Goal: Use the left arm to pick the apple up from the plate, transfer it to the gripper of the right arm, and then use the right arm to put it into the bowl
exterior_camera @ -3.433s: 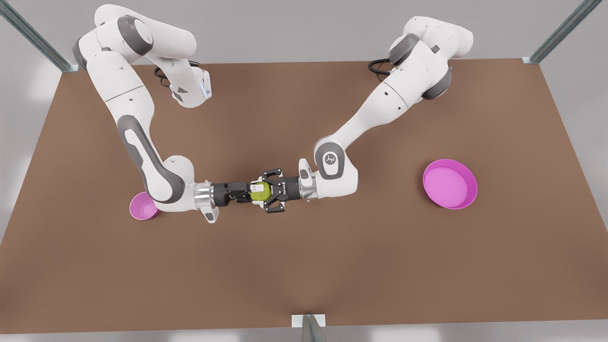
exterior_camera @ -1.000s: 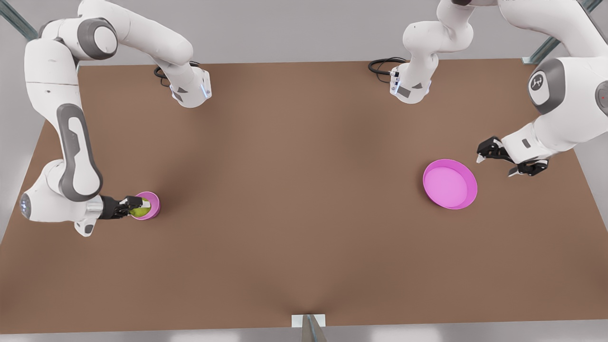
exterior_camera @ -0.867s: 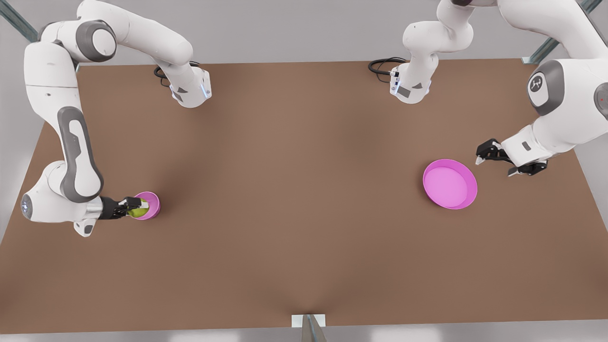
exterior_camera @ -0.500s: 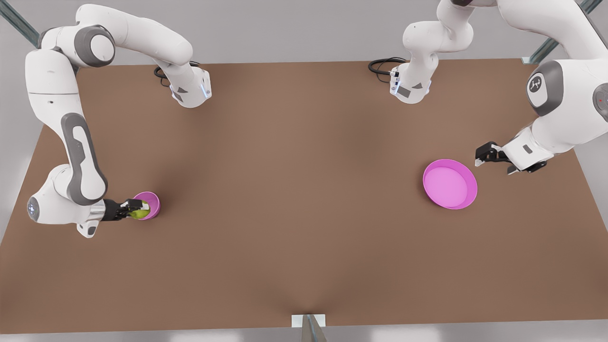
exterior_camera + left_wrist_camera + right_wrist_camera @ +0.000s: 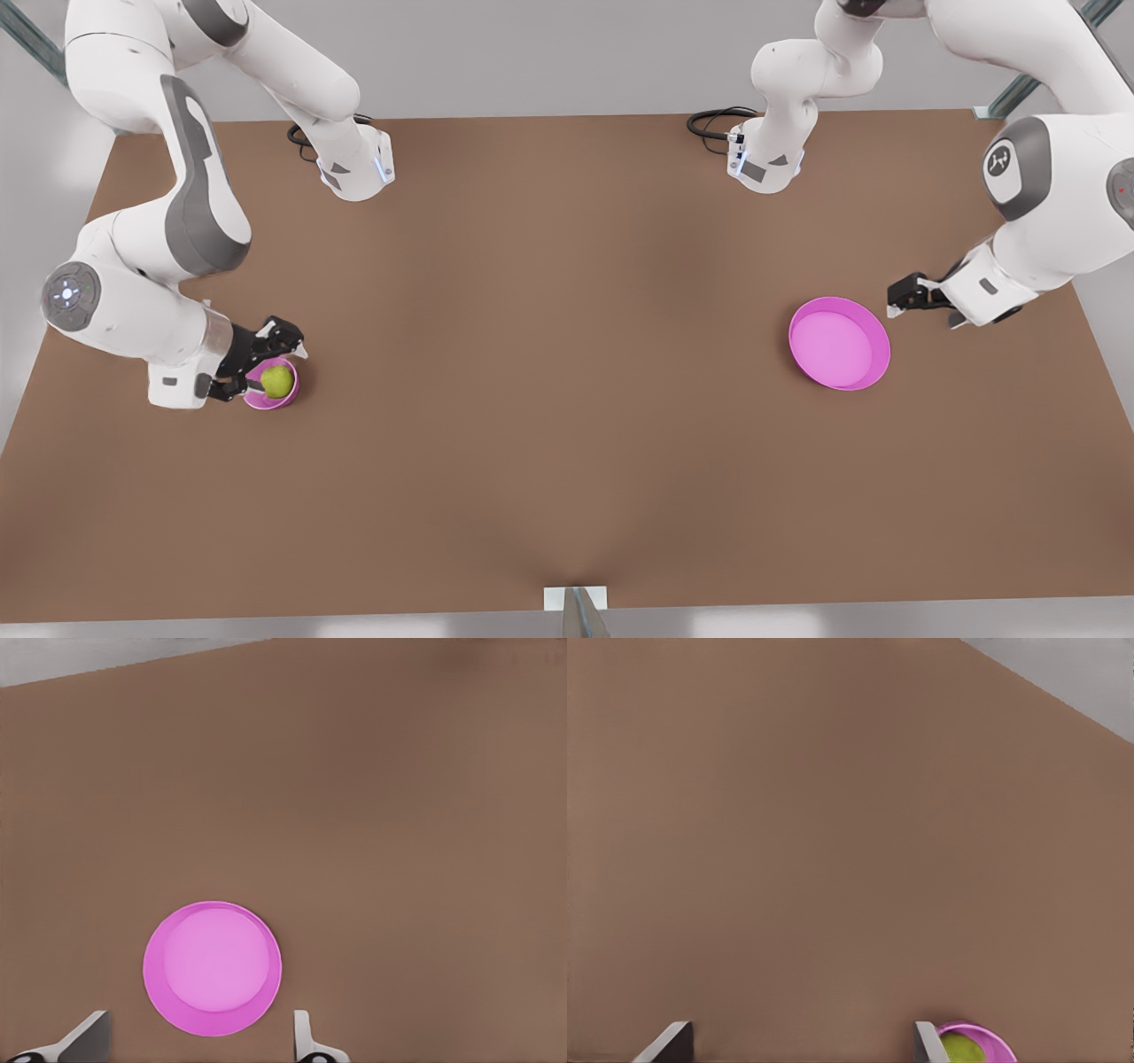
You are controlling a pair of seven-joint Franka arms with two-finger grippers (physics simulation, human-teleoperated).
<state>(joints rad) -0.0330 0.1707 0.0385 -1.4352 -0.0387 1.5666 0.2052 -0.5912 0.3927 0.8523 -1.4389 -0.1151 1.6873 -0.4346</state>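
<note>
Now the apple [image 5: 276, 381] sits in the bowl [image 5: 285, 399] at the front view's left; right pincer [image 5: 266, 356] beside it, fingers apart; left pincer [image 5: 912, 296], fingers apart, near the plate [image 5: 873, 354]

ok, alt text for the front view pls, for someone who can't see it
The apple sits in the small pink bowl at the front view's left, with the right arm's open hand just beside it. At the front view's right, the left arm's open hand waits next to the empty pink plate on the brown table.
</note>
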